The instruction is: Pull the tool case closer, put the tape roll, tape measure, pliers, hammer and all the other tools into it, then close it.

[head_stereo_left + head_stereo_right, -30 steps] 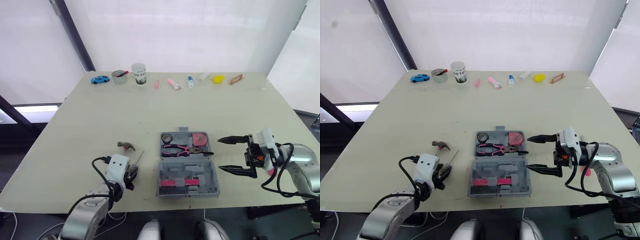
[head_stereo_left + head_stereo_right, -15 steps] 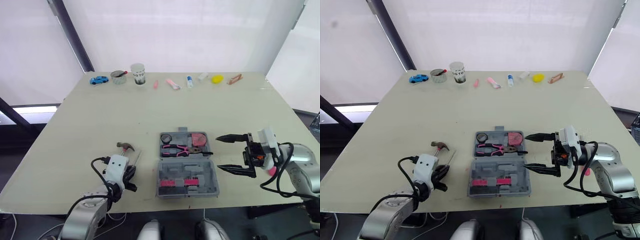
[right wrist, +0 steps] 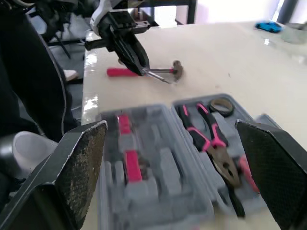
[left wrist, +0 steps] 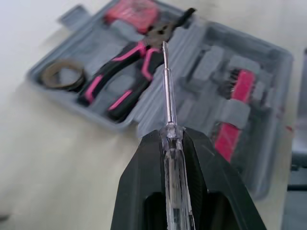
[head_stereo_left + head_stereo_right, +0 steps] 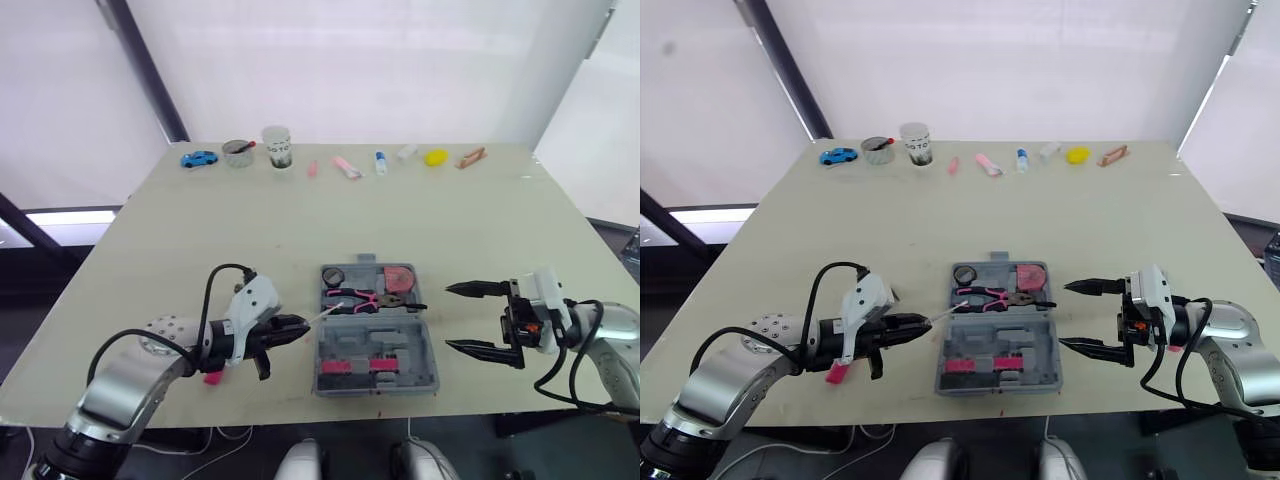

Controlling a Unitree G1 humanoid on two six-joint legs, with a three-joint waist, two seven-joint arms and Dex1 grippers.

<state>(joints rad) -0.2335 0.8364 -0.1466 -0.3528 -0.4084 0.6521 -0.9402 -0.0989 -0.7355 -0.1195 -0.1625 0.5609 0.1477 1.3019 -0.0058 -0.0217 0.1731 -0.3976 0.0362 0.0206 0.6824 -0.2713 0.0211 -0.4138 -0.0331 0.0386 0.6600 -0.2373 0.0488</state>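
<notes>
**Three tools packed, screwdriver in hand, hammer left out**

Your tool case (image 5: pixel 420 350) lies open near the table's front edge, between the two arms, so the pull-closer step looks done. In its far half you can see the tape roll (image 5: pixel 334 276), the pliers (image 5: pixel 365 298) and the tape measure (image 5: pixel 398 277).

At the case's 9 o'clock, your left gripper (image 5: pixel 298 325) has its fingers pinched on the clear handle of a screwdriver (image 4: pixel 168 120). The shaft points over the case toward the pliers. I judge it is about to go in.

The hammer (image 3: pixel 176 68) lies on the table further out at 9 o'clock, under the left forearm. It has yet to be packed, and so has the pink-handled tool under your right arm; after them you must shut the lid.

At 3 o'clock, your right gripper (image 5: pixel 448 318) hovers apart from the case with its fingers spread wide and nothing between them.

The hammer is largely hidden from the head camera, where just the end of its pink handle shows. I cannot tell which slot fits the screwdriver.
</notes>
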